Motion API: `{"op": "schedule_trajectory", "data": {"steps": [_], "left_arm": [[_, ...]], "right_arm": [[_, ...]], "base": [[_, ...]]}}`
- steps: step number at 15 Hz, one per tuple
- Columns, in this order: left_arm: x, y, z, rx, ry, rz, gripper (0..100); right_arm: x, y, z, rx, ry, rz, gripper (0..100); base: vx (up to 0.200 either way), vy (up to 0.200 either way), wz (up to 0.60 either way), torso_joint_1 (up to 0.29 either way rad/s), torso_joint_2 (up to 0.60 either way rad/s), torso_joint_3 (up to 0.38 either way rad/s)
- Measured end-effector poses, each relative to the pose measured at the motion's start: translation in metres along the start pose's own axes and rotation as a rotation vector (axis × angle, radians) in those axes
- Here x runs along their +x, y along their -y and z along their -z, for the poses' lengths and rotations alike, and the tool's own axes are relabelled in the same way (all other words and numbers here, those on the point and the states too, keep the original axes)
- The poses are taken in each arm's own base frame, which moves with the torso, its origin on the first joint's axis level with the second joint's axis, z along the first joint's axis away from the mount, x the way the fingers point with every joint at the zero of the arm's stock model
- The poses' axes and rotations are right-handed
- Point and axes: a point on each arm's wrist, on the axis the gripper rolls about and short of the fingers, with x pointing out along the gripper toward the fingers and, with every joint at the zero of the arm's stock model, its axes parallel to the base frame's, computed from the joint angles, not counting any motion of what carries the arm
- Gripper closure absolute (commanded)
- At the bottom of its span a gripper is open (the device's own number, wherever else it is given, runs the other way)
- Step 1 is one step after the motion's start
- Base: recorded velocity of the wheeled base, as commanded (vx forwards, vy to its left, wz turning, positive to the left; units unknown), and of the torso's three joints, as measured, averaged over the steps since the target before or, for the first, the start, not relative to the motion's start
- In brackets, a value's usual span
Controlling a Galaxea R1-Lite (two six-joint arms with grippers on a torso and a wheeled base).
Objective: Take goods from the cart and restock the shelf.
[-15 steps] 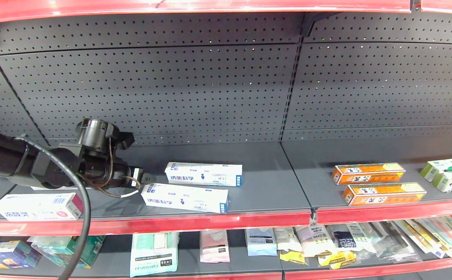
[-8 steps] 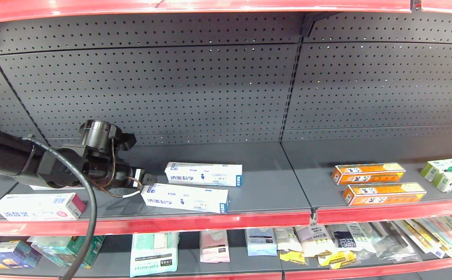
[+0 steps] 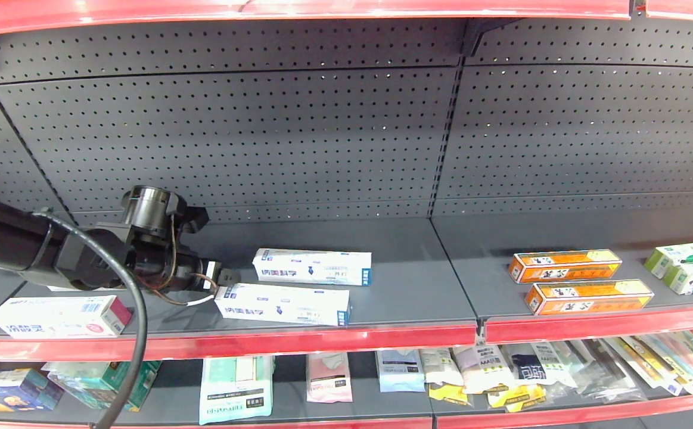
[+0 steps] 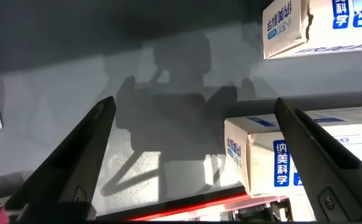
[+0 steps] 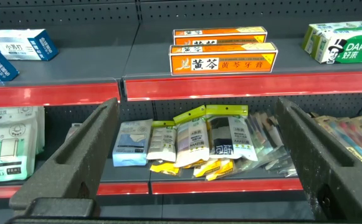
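- Head view: we see the left gripper [image 3: 225, 280] low over the grey metal shelf deck [image 3: 406, 280]. Its tip is at the left end of the front white-and-blue cardboard carton [image 3: 282, 304]. We cannot judge its opening from here.
- The front carton lies flat just behind the red shelf lip [image 3: 227, 342]. Its long axis runs roughly along the lip and its left end faces the gripper.
- A second white-and-blue carton [image 3: 312, 266] lies behind it, apart and roughly parallel. Bare deck runs from both back to the perforated grey back panel [image 3: 263, 137].
- A white-and-pink carton [image 3: 60, 316] sits by the lip under the arm. Two orange cartons [image 3: 563, 266] and some green cartons [image 3: 689, 265] lie in the next bay to the right.
- Left wrist view: the left gripper [image 4: 190, 165] is spread wide and grips nothing. The front carton's [image 4: 305, 158] end sits between the fingers, close against one finger [image 4: 318, 168]; we cannot tell whether they touch.
- Right wrist view: the right gripper [image 5: 193, 155] is spread wide and empty. It stands off from the shelf, facing the orange cartons [image 5: 223, 61] and the pouch packets [image 5: 193, 140] on the shelf below.
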Motion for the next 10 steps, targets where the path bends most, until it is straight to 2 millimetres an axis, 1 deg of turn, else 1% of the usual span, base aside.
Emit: {"op": "schedule_trajectory", "data": {"steps": [10], "left_arm": [[-0.0060,0.0034,0.0062,0.003,-0.018,0.006,0]], "right_arm": [[0.0000,0.0000,0.0000,0.000,0.000,0.000,0]], "base": [[0.000,0.000,0.00,0.000,0.00,0.000]]}}
